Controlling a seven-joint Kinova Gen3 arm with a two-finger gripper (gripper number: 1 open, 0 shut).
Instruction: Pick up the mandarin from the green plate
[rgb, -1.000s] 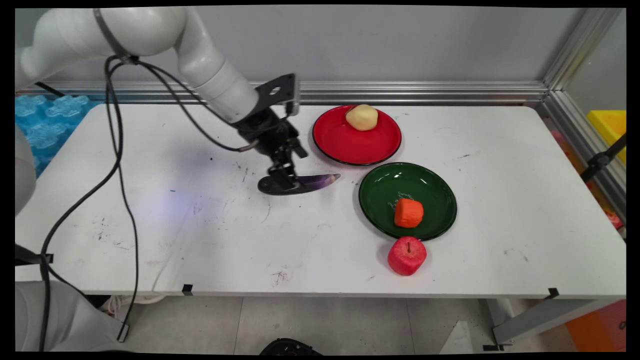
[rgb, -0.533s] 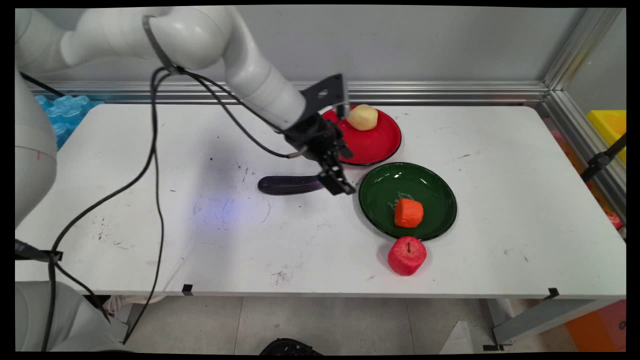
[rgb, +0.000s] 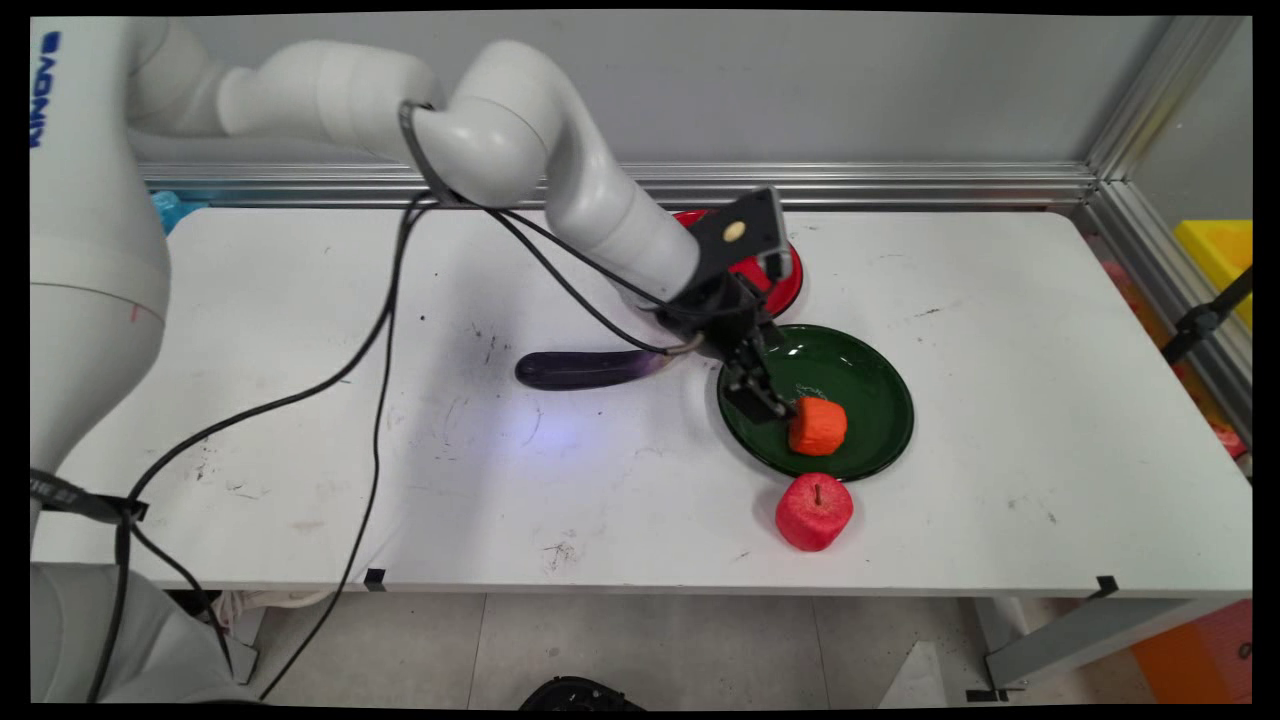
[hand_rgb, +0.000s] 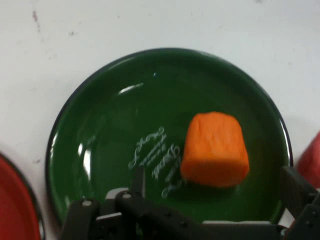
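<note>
So the orange chunk (rgb: 818, 426) (looks like a stubby carrot piece, cut flat at the ends) is sitting in the green plate (rgb: 870, 372), toward the plate's near side, and the tool (rgb: 768, 400) is right up on it, hanging over the plate's left part with its tips just beside the chunk's left edge in the main view. Can't say for sure it's touching. From the hand view the chunk (hand_rgb: 215, 149) lies a bit right of centre between the two fingers, which stand wide apart with nothing between them, so the tool is open and holding nothing. The chunk's longer axis runs roughly up and away from the tool in that view, tilted slightly. Further out: a red apple (rgb: 814, 512) sits on the white surface (rgb: 1000, 330) just off the green plate's near rim, a red plate (rgb: 788, 281) is behind the green one and mostly hidden by the arm, and a dark purple eggplant (rgb: 585, 369) lies lengthwise on the surface to the left, well clear of the tool.
</note>
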